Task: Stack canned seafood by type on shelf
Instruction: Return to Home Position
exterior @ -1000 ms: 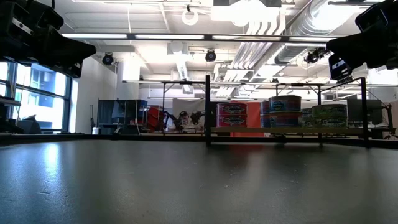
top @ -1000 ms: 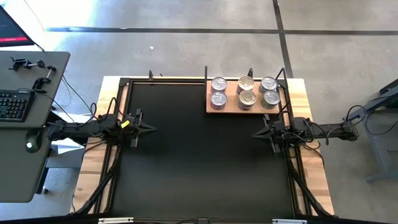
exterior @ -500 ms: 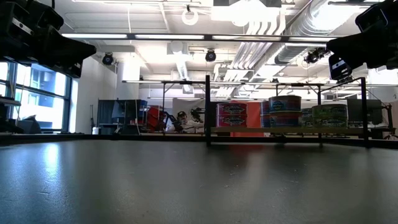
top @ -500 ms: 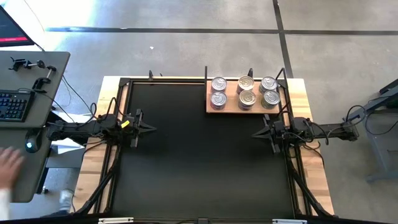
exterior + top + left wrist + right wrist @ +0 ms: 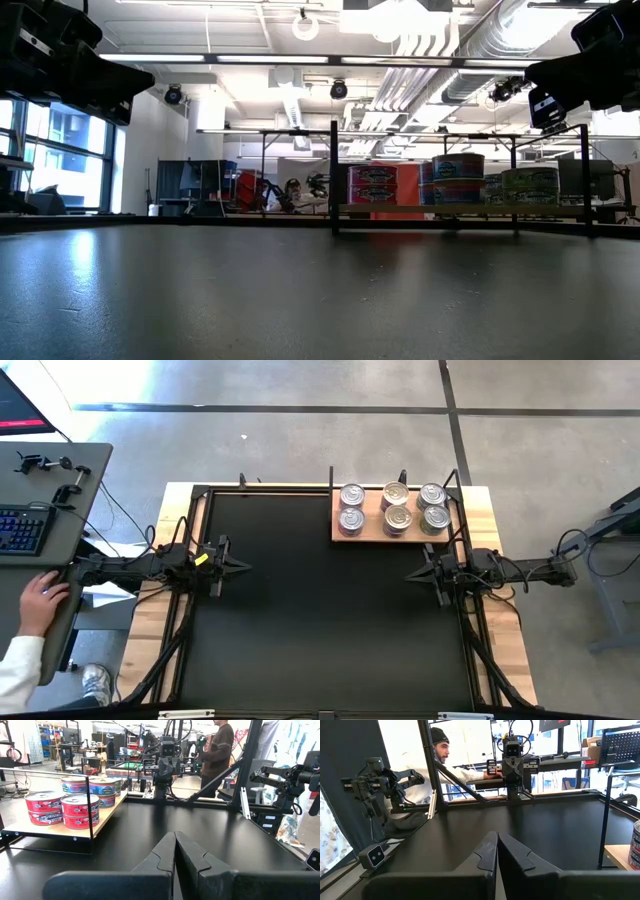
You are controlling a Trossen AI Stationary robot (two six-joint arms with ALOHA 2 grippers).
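Note:
The cans (image 5: pixel 392 507) stand in short stacks on the light-brown wooden shelf (image 5: pixel 340 534) at the table's far right; red-labelled stacks (image 5: pixel 62 808) sit at one end, blue and green ones beyond. The low view shows the stacked cans (image 5: pixel 455 178) on the raised shelf (image 5: pixel 480 209). My left gripper (image 5: pixel 246 567) hovers shut at the table's left side, pointing right. My right gripper (image 5: pixel 410 576) hovers shut at the right side, pointing left, just near of the shelf. Its own view shows the shut fingers (image 5: pixel 497 840), and the left wrist view shows its shut fingers (image 5: pixel 175 836).
A black frame rail (image 5: pixel 300 487) runs round the table, with upright posts (image 5: pixel 334 178) at the shelf. A person's hand (image 5: pixel 40 600) rests on the grey desk left of the table, by a keyboard (image 5: pixel 22 530). Another person stands in the room beyond the table's right side.
Both arms and the cans have kept still. A person's hand and sleeve have come into view at the desk left of the table.

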